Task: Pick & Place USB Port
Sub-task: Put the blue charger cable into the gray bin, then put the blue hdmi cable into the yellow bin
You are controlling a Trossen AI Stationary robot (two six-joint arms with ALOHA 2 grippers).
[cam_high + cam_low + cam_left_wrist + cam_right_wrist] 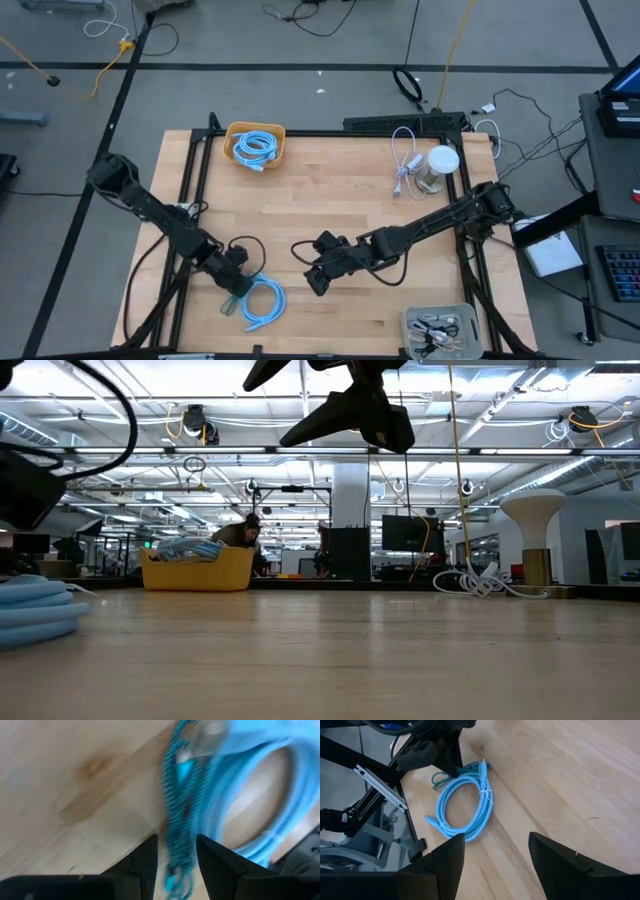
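A light-blue coiled USB cable (pixel 266 302) (pixel 465 811) lies flat near the table's near edge, left of centre. It also shows at the left of the low view (pixel 35 610). A thinner teal braided cable (pixel 232 304) (pixel 176 820) lies against the coil's left side. My left gripper (pixel 238 284) (pixel 177 865) is open and low over the table, with a finger on either side of the braided cable. My right gripper (pixel 312 281) (pixel 497 865) is open and hangs above the table's middle, right of the coil, facing it.
A yellow basket (pixel 257 146) (pixel 197 568) holding more blue cable stands at the far edge. A white cable (pixel 404 166) and a white-topped stand (pixel 440 166) sit far right. A grey tray (pixel 440 328) of small parts occupies the near right corner. Bare wood lies between them.
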